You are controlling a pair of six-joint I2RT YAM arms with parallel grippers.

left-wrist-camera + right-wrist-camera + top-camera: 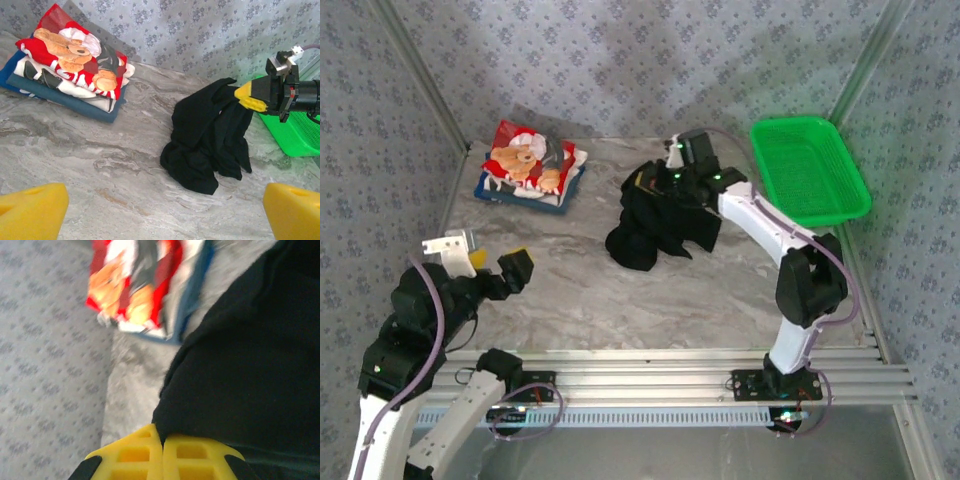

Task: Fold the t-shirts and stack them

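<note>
Left hand [498,262] gaping empty over the bench [590,295]; teddy-bear shirt [525,165] folded atop the dark blue shirt [75,100], evidently finished; black shirt [655,225] crumpled mid-bench, one edge pinched in the right hand [250,97], yet to be folded and stacked.

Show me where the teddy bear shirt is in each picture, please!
Top external: the teddy-bear shirt lies folded at the far left of the table.
Left wrist: upper left corner, on top of a folded stack.
Right wrist: along the top edge, left of middle, blurred.
Shared landmark: the crumpled black t-shirt sits to its right in all three.
</note>
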